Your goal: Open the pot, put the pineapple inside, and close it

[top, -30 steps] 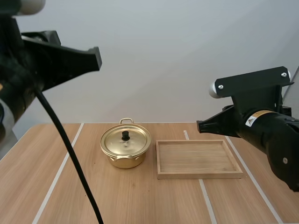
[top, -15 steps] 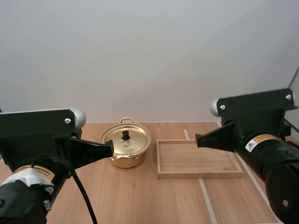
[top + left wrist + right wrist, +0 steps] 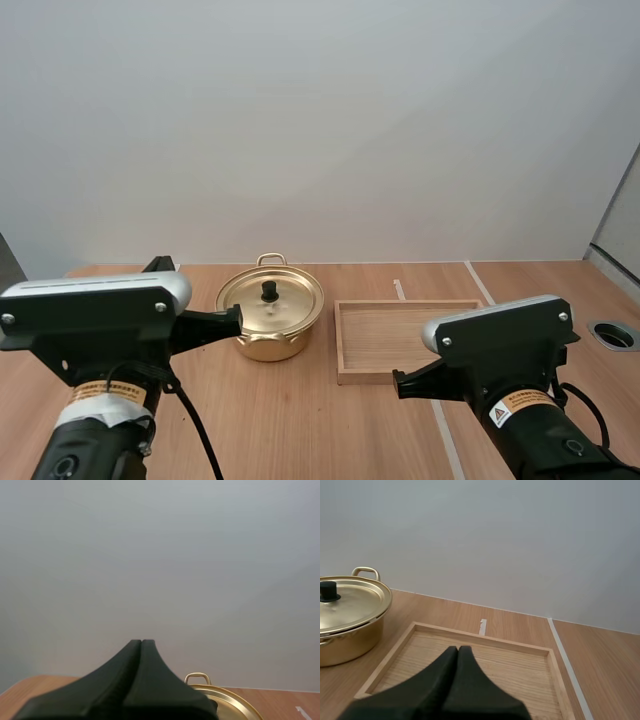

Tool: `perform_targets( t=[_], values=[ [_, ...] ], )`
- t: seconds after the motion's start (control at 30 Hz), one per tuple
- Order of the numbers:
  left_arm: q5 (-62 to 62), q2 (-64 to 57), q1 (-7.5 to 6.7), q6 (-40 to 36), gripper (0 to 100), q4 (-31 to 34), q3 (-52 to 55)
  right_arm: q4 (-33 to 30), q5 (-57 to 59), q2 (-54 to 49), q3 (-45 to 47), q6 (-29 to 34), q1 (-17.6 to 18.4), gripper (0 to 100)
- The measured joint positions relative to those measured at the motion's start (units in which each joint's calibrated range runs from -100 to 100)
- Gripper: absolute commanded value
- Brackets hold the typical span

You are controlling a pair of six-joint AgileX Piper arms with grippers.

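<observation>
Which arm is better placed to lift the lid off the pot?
Probably left. The left gripper, shut, points at the wall, its tip above and left of the lid. The right gripper, also shut, hangs over the wooden tray, farther from the pot.

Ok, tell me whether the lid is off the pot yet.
No, the lid sits closed on the pot, with its black knob upright on top.

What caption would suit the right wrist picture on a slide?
Shut right gripper pointing over a wooden tray, with a lidded gold pot beside the tray.
</observation>
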Motion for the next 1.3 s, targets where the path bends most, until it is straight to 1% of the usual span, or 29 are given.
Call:
perform_targets(
  t=[0.1,0.2,0.3,0.47,0.7,1.17,1.3],
  values=[
    [-2.04,0.0,0.0,0.09,0,0.27,2.51,2.44,0.49,-0.6,0.0,0.0,0.08,0],
    [-0.56,0.0,0.0,0.09,0,0.49,2.64,5.24,2.16,-0.6,0.0,0.0,0.08,0],
    [4.93,0.0,0.0,-0.29,0,0.49,2.73,6.76,6.88,-0.64,0.0,0.0,0.08,0],
    [17.55,0.0,0.0,-0.09,0,0.49,2.8,7.21,14.26,-3.0,0.16,0.0,0.08,0],
    [26.87,0.0,0.0,1.15,0,0.49,2.8,7.45,16.7,-3.22,0.16,0.0,0.09,0],
    [28.49,0.0,0.0,1.55,0,0.6,2.8,7.58,17.01,-3.22,0.16,0.0,0.09,0],
    [25.68,0.0,0.0,3.05,0,1.43,2.8,7.58,17.01,-3.22,0.16,0.0,0.09,0]
  ],
)
